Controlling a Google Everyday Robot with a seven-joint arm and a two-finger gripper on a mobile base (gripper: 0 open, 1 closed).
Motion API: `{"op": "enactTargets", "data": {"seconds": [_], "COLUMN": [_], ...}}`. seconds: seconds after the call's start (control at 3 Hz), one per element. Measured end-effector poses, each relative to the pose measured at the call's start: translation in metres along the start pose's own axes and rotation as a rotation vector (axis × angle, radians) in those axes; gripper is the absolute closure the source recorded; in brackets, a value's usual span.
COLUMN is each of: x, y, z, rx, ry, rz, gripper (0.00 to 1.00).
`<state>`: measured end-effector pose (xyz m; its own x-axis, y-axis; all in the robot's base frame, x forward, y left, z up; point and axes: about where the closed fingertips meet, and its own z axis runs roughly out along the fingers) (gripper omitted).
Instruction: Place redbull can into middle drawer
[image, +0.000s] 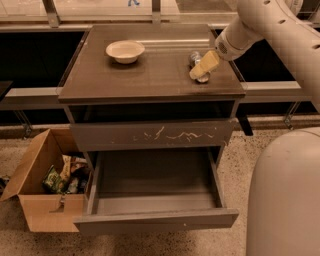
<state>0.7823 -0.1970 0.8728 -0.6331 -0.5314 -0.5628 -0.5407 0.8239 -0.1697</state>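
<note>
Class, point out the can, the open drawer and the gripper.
can (193, 56), camera view, its silvery far end.
open drawer (155, 220), camera view, front panel.
gripper (200, 73), camera view, its tip, at the can.

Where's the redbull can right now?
In the camera view, the redbull can is on the right side of the cabinet top, right of the cream bowl. The gripper is right at it and partly covers it.

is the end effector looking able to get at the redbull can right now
Probably yes: the end effector is right at the redbull can on the cabinet top, nothing between them.
</note>
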Motion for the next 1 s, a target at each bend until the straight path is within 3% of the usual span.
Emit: {"op": "enactTargets", "data": {"seconds": [0.67,1.0], "x": [-0.011,-0.019], "y": [0.014,0.023], "z": [0.014,0.024], "rx": [0.013,0.008], "ry": [0.016,0.024], "rz": [0.166,0.214], "gripper": [0.00,0.00]}}
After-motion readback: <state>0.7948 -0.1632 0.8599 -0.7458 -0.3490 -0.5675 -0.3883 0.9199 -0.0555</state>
